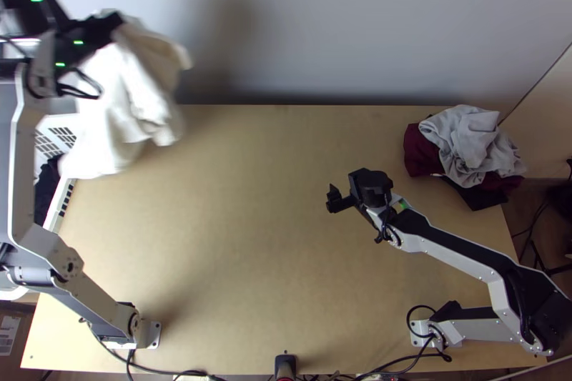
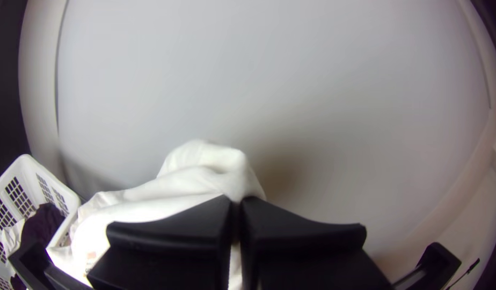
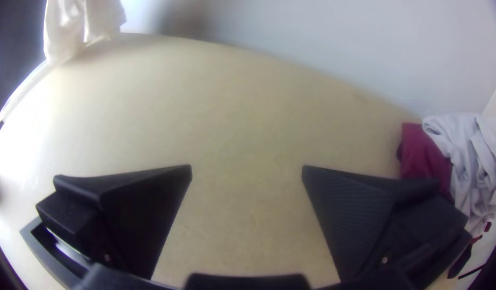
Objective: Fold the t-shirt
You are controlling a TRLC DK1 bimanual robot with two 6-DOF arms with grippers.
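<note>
Clock directions are read from the table's middle, twelve at the far wall.

Progress: I judge this an early stage, with the garment picked up and no folding done. The white cloth t-shirt (image 1: 118,109) hangs bunched at ten to eleven o'clock, over the far corner of the light wooden table (image 1: 250,238) and beside the white plastic basket (image 1: 57,139) with grid walls. I cannot tell whether its lower end touches the tabletop. Remaining, in my judgement: bring it over the middle, lay it down, spread it flat, then make every fold.

Fingers, left: my left black gripper (image 2: 235,203) is clamped on an upper part of the shirt, tips together with white cloth pinched between them. Which part of the garment it is, I cannot tell.

Fingers, right: my right black gripper (image 3: 247,172) is wide apart over bare wood, a little off centre towards two o'clock, holding nothing. I judge it available to take a second grip once the shirt is within reach.

Also noted: a crumpled light grey cloth (image 1: 468,141) lies on a maroon cloth (image 1: 420,152) at two o'clock, well apart from the shirt.
</note>
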